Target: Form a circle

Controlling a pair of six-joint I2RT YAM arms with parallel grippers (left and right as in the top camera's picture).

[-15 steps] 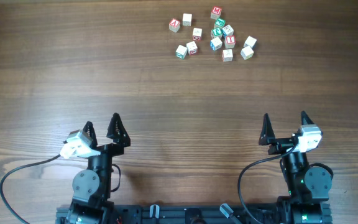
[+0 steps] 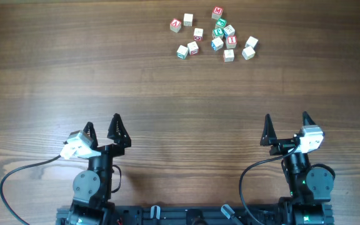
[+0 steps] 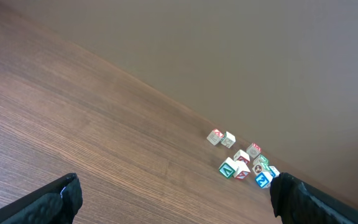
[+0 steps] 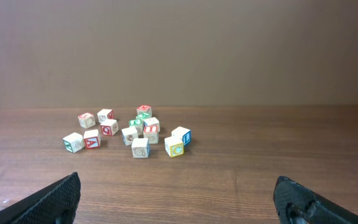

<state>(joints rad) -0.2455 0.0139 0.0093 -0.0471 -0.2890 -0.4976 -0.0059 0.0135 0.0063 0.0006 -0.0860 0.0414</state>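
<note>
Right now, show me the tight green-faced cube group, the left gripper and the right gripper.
tight green-faced cube group (image 2: 219, 32), overhead view, top of a green-faced cube.
left gripper (image 2: 102, 120), overhead view, midway between fingertips.
right gripper (image 2: 286, 115), overhead view, midway between fingertips.

Reading red A on a cube (image 2: 175, 25) far ahead of the left gripper (image 2: 103, 122), red M on the farthest cube (image 2: 217, 11); rest unreadable.

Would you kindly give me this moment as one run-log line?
left gripper: open, empty | right gripper: open, empty | letter cubes: loose cluster, far side, no circle yet
</note>
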